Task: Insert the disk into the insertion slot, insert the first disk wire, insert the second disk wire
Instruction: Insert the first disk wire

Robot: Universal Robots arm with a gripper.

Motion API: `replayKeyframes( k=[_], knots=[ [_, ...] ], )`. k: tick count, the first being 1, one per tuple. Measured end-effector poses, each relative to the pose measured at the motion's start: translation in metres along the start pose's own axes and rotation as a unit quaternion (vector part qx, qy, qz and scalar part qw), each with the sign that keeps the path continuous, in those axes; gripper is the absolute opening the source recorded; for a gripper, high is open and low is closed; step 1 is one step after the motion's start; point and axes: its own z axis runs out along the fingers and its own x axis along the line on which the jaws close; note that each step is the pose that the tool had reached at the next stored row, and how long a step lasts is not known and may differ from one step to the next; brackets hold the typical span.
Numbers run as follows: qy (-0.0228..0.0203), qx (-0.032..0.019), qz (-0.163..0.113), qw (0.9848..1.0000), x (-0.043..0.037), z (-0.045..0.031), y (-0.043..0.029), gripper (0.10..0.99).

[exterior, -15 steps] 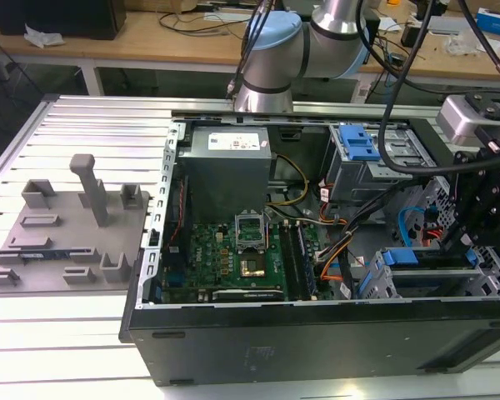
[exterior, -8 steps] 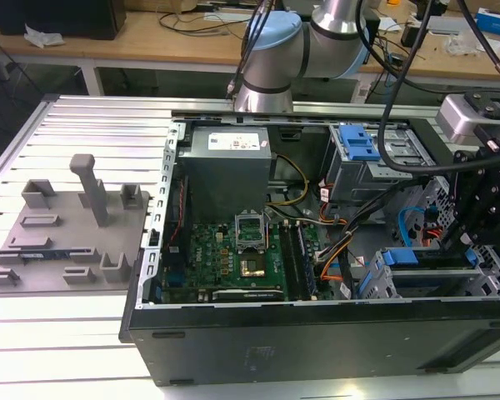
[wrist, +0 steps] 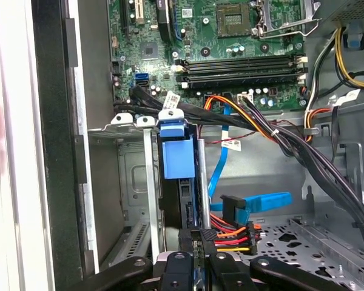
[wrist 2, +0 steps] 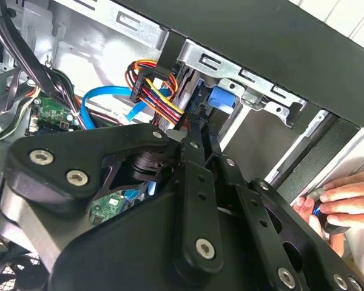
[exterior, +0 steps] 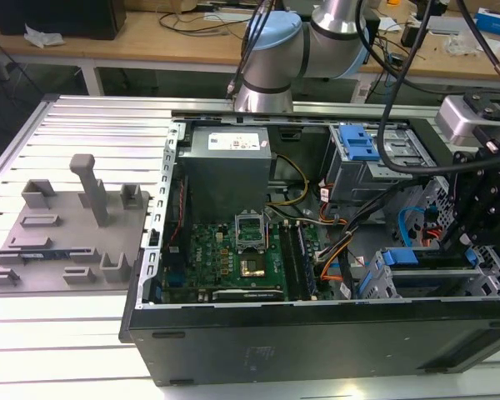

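One black gripper (wrist: 193, 235) sits nearest you in the first wrist view, its fingers pressed together on the black plug of red, orange and yellow wires (wrist: 227, 235). Just beyond it, the silver disk in its bright blue plastic carrier (wrist: 173, 154) stands inside the low grey sheet-metal insertion slot (wrist: 130, 182). Farther on you see a flat blue cable (wrist: 261, 201) beside the slot, then the green motherboard (wrist: 230, 36).

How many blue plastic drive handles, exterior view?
2. One blue plastic handle on the taller grey metal cage at the far side of the black computer case; the other handle on the low grey cage nearer the camera. More may be hidden.
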Motion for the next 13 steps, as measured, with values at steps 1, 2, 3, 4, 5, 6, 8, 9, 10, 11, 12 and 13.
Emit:
replayKeyframes(
  k=[1,2,3,4,5,6,8,9,10,11,12,13],
  knots=[
    [0.0000,0.0000,0.000,1.0000,0.0000,0.0005,0.0000,0.169],
    [0.0000,0.0000,0.000,1.0000,0.0000,0.0008,0.0000,0.169],
    [0.0000,0.0000,0.000,1.0000,0.0000,0.0011,0.0000,0.169],
    [0.0000,0.0000,0.000,1.0000,0.0001,0.0013,0.0000,0.169],
    [0.0000,0.0000,0.000,1.0000,0.0001,0.0015,0.0000,0.169],
    [0.0000,0.0000,0.000,1.0000,0.0002,0.0016,-0.0001,0.169],
    [0.0000,0.0000,0.000,1.0000,0.0004,0.0019,-0.0001,0.169],
    [0.0000,0.0000,0.000,1.0000,0.0005,0.0022,-0.0001,0.169],
    [-0.0001,0.0000,0.000,1.0000,0.0006,0.0023,-0.0001,0.169],
    [-0.0001,0.0000,0.000,1.0000,0.0008,0.0025,-0.0001,0.169],
    [0.0000,0.0000,0.000,1.0000,0.0011,0.0026,-0.0002,0.169],
    [0.0000,0.0000,0.000,1.0000,0.0013,0.0026,-0.0001,0.169]
  ],
)
